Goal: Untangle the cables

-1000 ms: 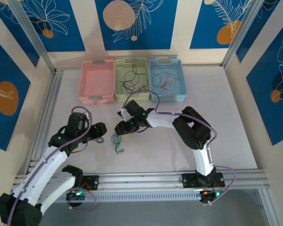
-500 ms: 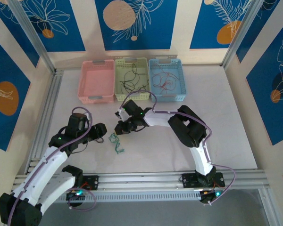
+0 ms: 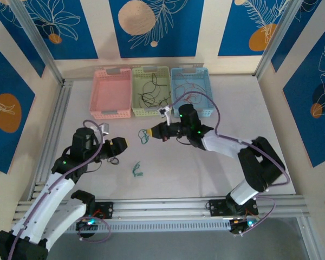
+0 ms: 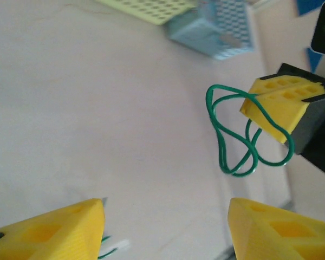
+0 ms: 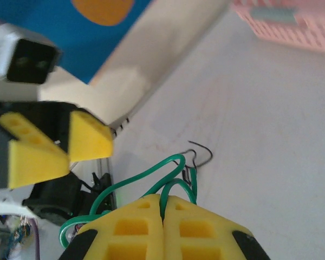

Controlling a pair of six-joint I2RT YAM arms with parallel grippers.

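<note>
We read the green cable (image 4: 244,143) as hair-thin, almost weightless and floppy, with just enough spring to keep its curls. It would slip from a loose pinch and snag on its neighbours. So we would take it by a single strand, near an end or on the outer bend of a loop, never by a bunch.

The right gripper (image 3: 145,133), left of centre in the overhead view, is clenched on this cable. In its own wrist view the two yellow fingertips meet with the strand pinched between them. In the left wrist view, at the right of the frame, the loops hang free below and to the left of those tips, seemingly clear of the table (image 3: 206,173).

The left gripper (image 3: 121,143), just to the lower left, is released. Its fingers (image 4: 59,227) are spread at the bottom corners of its own view with nothing between them. The hanging loops lie ahead of that gap, near but not touching.

A second green cable (image 3: 136,170) lies loose on the table below both grippers, and a black cable (image 3: 112,160) curls just beneath the left one. More black cables (image 3: 149,92) sit in the yellow basket (image 3: 150,69) and red cables (image 3: 192,96) in the blue basket (image 3: 190,69), at top centre.

We judge the lowest hanging loop the best place for the left fingers to catch.
</note>
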